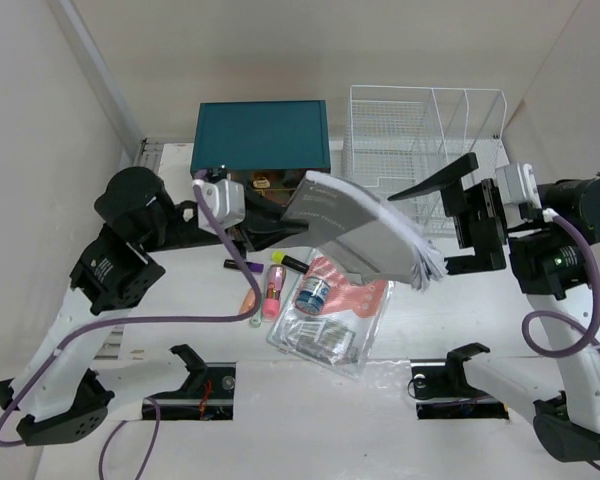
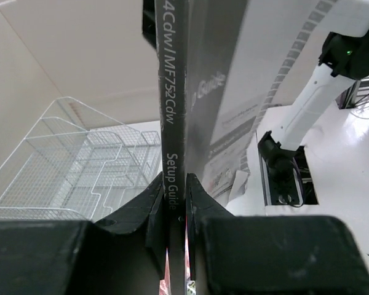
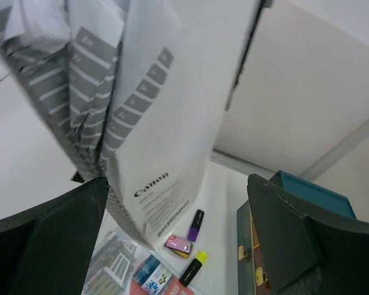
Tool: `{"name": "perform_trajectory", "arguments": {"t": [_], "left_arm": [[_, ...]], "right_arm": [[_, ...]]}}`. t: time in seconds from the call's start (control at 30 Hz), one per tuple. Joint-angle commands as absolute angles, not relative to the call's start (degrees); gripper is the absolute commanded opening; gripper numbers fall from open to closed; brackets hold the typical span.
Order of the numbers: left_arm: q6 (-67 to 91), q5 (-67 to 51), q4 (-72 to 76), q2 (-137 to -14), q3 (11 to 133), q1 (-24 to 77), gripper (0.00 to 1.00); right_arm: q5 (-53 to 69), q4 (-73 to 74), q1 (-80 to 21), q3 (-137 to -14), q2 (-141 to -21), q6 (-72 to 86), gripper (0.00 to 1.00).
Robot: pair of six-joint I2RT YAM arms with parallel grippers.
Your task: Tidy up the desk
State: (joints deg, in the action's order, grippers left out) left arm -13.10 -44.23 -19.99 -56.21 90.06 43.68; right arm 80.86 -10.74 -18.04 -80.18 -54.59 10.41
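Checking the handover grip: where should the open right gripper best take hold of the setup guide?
Grip the setup guide at its loose fanned page edges, coming from the right. The left gripper pinches the spine, so the pages splay toward the right gripper; its open fingers would likely gather them.

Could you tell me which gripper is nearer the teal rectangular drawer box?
Left. The left gripper sits just in front of the teal drawer box; the right gripper is well to its right.
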Motion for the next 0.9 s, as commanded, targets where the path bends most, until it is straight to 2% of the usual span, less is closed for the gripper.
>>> {"name": "perform_trajectory", "arguments": {"t": [0.0,0.43,0.63,0.87], "left_arm": [[-12.39,-42.71,-12.03,-58.17,96.13,43.68,0.0],[-9.4,-37.1,-8.0,-64.07,100.02,43.68,0.0],[-5.1,-35.86,0.95,-60.57,93.44,43.68,0.0],[-1.68,-33.93,8.0,-56.96,84.12,43.68,0.0]], "right_arm": [[86.13,-13.45,-19.33,-80.6,-53.35,9.58,1.0],[86.13,-13.45,-21.53,-77.78,-51.77,11.16,1.0],[74.46,-13.45,-21.53,-76.12,-51.15,14.76,1.0],[60.04,-15.27,-21.53,-75.06,-52.29,21.86,0.85]]}}
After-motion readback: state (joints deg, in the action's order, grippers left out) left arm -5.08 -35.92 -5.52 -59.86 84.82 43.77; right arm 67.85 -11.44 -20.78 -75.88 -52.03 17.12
